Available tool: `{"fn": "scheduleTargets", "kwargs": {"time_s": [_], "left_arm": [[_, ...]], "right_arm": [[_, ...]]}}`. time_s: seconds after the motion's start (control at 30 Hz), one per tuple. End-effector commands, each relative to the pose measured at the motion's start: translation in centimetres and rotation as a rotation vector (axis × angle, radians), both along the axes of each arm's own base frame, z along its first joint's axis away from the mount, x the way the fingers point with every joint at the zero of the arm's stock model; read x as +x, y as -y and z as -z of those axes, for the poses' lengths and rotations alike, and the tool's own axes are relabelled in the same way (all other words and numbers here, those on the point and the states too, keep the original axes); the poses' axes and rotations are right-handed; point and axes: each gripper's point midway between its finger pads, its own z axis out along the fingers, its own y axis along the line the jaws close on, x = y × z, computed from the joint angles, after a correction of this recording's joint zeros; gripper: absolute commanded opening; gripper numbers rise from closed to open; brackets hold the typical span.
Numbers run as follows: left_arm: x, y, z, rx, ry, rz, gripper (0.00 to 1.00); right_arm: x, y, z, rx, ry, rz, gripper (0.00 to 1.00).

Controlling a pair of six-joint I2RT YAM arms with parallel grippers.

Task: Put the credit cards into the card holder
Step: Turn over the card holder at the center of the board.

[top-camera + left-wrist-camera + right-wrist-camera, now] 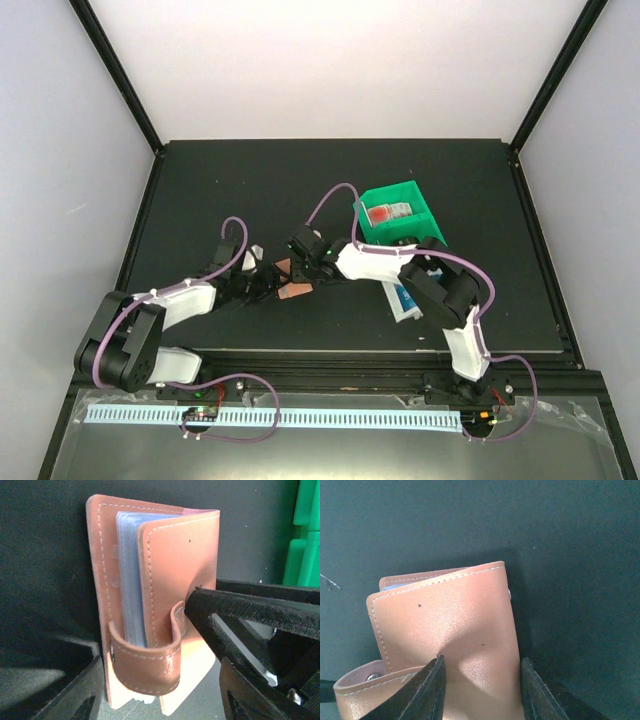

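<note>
The salmon-pink card holder [165, 560] stands on edge on the black mat, nearly folded, with bluish-grey pocket leaves [131, 575] between its covers and the snap tab [145, 660] looped across its near end. My left gripper [160, 700] is open, its fingers [85, 690] flanking that end, with a small gap on the right. My right gripper [482, 680] is partly shut. One of its fingertips [436, 680] rests on the outer cover [450, 620] and the other stands beside its edge. In the top view both grippers meet at the card holder [290, 287]. No credit cards show clearly.
A green bin [398, 215] holding something red stands at the back right. A white and blue thing [405, 300] lies partly under the right forearm. The black mat [250, 190] ends at a raised frame on all sides.
</note>
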Motion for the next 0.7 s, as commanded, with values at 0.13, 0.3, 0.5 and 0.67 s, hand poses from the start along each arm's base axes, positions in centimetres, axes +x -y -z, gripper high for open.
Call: {"fn": "scheduleTargets", "kwargs": {"time_s": [0.13, 0.3, 0.5, 0.67], "left_arm": [[-1.0, 0.0, 1.7, -0.008, -0.027, 0.011, 0.61], [-0.6, 1.1, -0.1, -0.088, 0.052, 0.046, 0.58], [-0.4, 1.9, -3.0, -0.154, 0.165, 0.097, 0.52], [-0.6, 1.0, -2.9, -0.081, 0.171, 0.09, 0.44]], "right_arm": [[-5.2, -0.8, 3.5, 0.147, -0.247, 0.058, 0.41], [-6.0, -1.6, 3.0, 0.258, -0.302, 0.094, 0.41], [-6.9, -2.2, 2.4, 0.372, -0.364, 0.133, 0.41], [-7.2, -2.6, 1.8, 0.448, -0.398, 0.156, 0.41]]}}
